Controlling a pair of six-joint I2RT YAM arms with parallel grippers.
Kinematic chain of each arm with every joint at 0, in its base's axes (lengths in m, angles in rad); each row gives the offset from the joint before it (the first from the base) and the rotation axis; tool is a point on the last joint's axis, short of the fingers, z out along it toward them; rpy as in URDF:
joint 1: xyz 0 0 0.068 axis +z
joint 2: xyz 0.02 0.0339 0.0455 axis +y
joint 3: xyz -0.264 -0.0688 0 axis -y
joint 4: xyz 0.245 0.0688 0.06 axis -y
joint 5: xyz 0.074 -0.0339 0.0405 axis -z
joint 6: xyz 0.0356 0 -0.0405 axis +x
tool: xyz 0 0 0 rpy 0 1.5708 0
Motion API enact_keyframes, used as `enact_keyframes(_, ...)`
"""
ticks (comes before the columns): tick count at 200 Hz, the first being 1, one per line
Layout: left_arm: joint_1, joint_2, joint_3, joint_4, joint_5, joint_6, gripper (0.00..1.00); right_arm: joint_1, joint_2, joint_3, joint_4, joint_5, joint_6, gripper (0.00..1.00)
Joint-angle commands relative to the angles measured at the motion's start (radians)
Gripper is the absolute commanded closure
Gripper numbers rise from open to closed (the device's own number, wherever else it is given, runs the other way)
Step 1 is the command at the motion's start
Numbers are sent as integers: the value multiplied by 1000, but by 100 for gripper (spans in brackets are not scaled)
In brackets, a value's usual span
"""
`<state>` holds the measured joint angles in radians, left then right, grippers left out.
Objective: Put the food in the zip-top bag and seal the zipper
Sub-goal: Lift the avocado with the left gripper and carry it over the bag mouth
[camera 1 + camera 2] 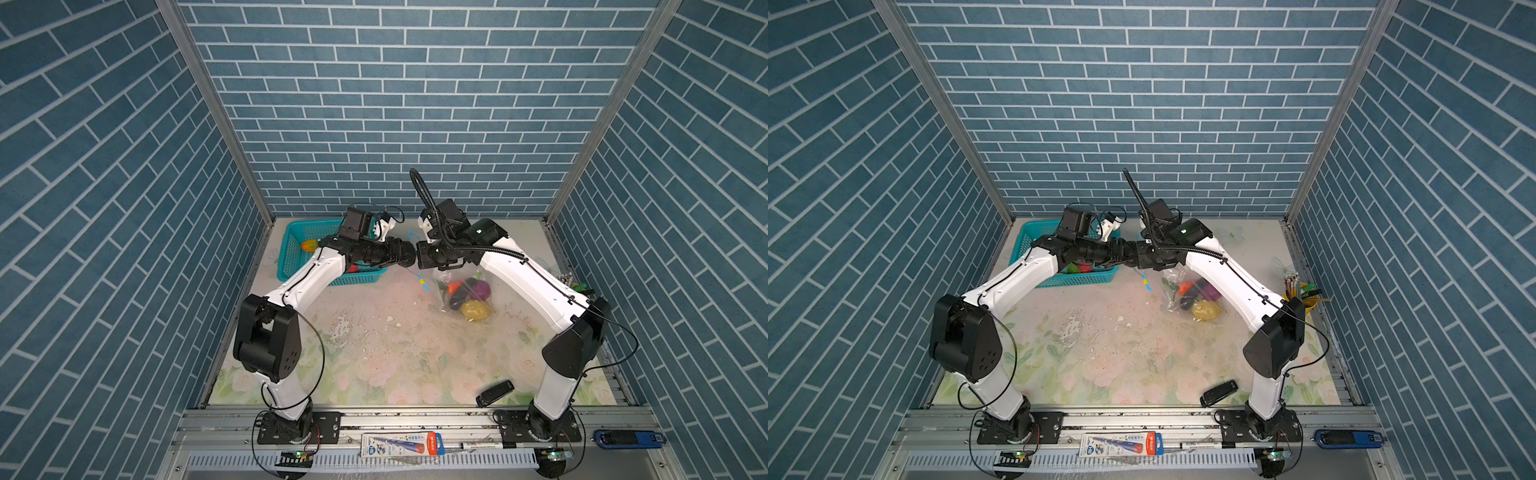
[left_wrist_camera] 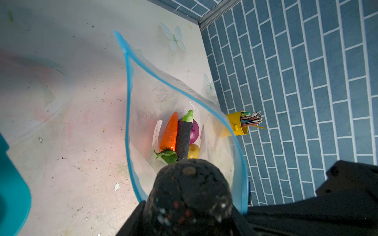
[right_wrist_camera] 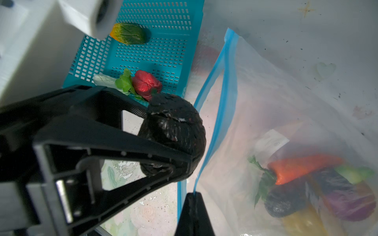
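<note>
**Student:** What does each gripper grasp?

**Instructor:** The left gripper (image 3: 170, 141) is clamped on a dark round toy (image 2: 190, 188), which sits at the open mouth of the zip-top bag (image 2: 163, 98). The right gripper (image 3: 194, 197) is pinched together on the zipper (image 2: 127, 102), the light blue strip, and holds that edge of the mouth up.

**Student:** Where does the bag lie, and what does it contain?

**Instructor:** In both top views its loaded bottom rests right of centre on the tabletop (image 1: 374, 340), below the two grippers, which meet there. Inside, an orange carrot (image 2: 170, 132), a dark eggplant (image 2: 184, 141), a purple onion (image 2: 195, 130) and a yellow fruit (image 2: 193, 151) lie packed together, touching.

**Student:** What lies outside the bag?

**Instructor:** A teal basket (image 3: 163, 47), just beside the bag's mouth, holds a red pepper (image 3: 146, 83) and a green-and-orange piece (image 3: 129, 33). A yellow cup (image 2: 237, 124) of pencils stands near the side wall.
</note>
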<state>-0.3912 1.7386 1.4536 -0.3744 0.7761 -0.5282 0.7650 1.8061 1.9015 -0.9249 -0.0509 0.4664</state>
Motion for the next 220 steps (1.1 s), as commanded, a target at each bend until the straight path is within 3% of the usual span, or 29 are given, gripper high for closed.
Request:
enact_keyframes(1, -13, 16, 31, 29, 14, -1, 60, 2, -48, -19, 17, -13, 3, 100)
enact_keyframes(220, -46, 58, -4, 85, 32, -26, 54, 4, -51, -16, 20, -18, 3, 100)
